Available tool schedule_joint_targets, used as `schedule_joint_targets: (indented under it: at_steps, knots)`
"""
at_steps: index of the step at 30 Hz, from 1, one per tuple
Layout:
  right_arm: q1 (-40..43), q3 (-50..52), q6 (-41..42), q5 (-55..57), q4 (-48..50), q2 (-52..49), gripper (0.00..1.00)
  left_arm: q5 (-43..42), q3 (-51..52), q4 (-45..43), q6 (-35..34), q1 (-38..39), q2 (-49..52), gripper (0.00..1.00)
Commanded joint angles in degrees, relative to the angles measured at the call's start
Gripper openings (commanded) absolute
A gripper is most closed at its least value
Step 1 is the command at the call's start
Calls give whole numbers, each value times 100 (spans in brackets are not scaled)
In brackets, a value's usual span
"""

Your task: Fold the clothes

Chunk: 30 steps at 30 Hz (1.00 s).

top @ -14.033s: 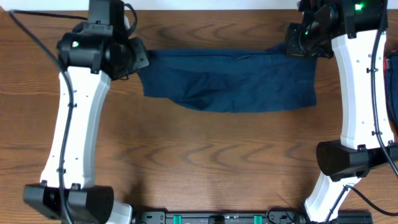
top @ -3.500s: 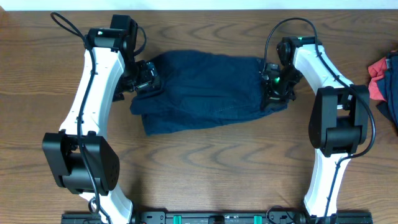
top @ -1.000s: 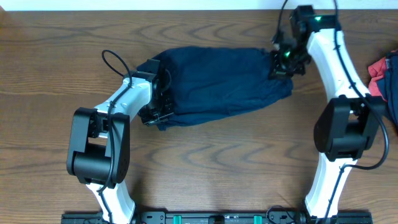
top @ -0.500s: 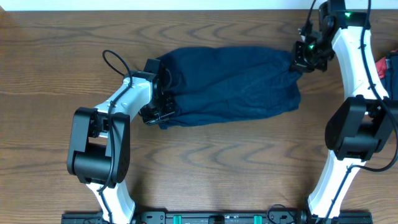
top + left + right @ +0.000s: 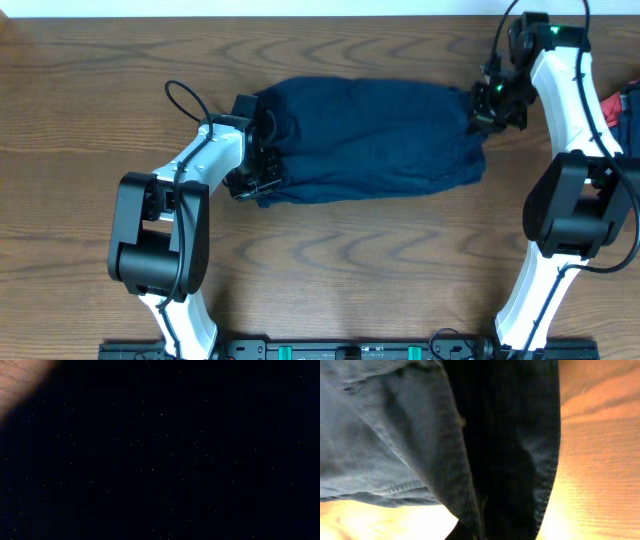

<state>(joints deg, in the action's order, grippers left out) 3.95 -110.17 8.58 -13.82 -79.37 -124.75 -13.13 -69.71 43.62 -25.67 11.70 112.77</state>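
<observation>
Lying between 2 pincers: clothes (image 5: 370,135); left pincer (image 5: 262,172) clenched on left end, right pincer (image 5: 487,102) clenched on right end.

Navy clothes (image 5: 420,435) filling the view, stitched hems, wooden table (image 5: 600,460) beside

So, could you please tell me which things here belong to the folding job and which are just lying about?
Job: navy garment; left claw and right claw, both gripping its ends.
Lying about: red cloth at the right edge of the table.
</observation>
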Motion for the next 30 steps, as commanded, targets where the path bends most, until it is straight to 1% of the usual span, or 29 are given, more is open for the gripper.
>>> schedule_joint_targets:
  at_steps: [1,5,10,11,12,13,14,15,19,20,21,25,30]
  knots:
    - [7,431,105,96,37,98,1,177,415,-173,-15,114,833,6]
    - [-63,726,105,98,9,98,1,175,415,-164,-15,114,833,6]
    - [-103,820,103,131,-79,98,1,177,415,-127,-13,114,833,6]
    - [-101,820,101,166,-74,98,10,175,415,-129,-15,114,833,7]
    - [-103,820,-46,162,-28,98,56,175,413,-129,-15,114,833,17]
    - [-103,815,-240,160,33,101,85,175,413,-127,-13,114,833,28]
    - [-101,807,-393,162,107,101,99,175,413,-125,-11,114,822,35]
    - [-101,769,-527,162,179,101,99,177,411,-125,-9,114,802,38]
    - [-101,422,-610,133,203,101,99,186,317,-101,-7,114,428,39]
    - [-101,306,-612,98,190,101,99,197,278,-85,-9,111,262,41]
    - [-101,170,-627,52,157,101,99,212,238,-57,-7,111,44,46]
    - [-103,-286,-767,-166,-24,101,99,247,160,46,-11,111,-901,58]
    - [-103,-721,-909,-212,-192,101,99,439,160,284,-13,111,-1908,60]
